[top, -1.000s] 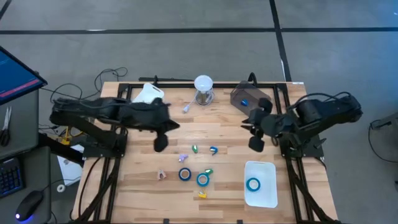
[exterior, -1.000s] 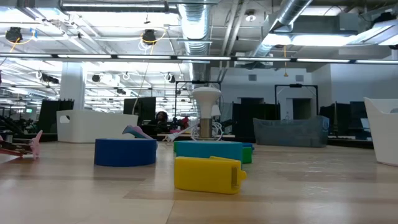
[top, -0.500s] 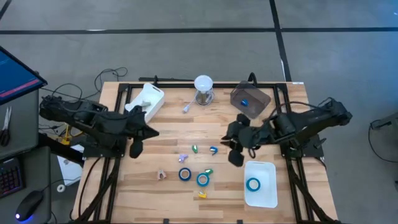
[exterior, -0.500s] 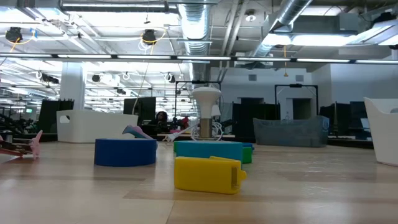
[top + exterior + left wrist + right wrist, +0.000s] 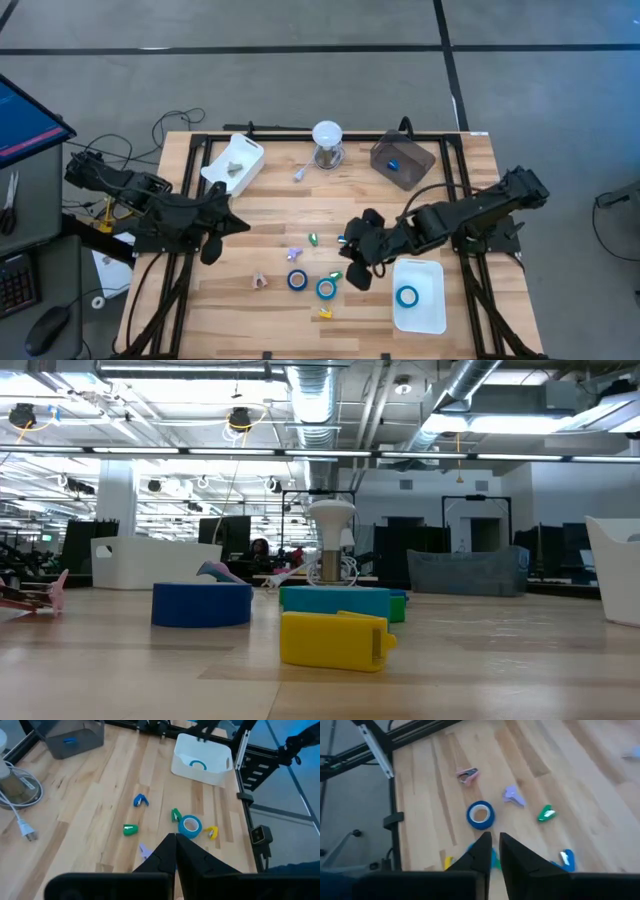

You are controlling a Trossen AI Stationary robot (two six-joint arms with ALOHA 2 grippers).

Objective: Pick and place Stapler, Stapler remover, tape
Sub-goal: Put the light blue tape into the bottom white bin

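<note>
The left gripper point(image 5: 209, 250) hangs over the table's point(image 5: 270, 220) left edge, jaws shut on nothing. Toward the middle front lie two blue tape rolls point(image 5: 297, 280) and point(image 5: 326, 289), side by side, with small pink point(image 5: 260, 282), green point(image 5: 313, 238) and yellow point(image 5: 325, 313) pieces around them. The right gripper point(image 5: 357, 274) hovers just right of these rolls, jaws a narrow slit apart and holding nothing. A third tape roll point(image 5: 407, 296) lies in the white tray point(image 5: 430, 318) at the front right.
</note>
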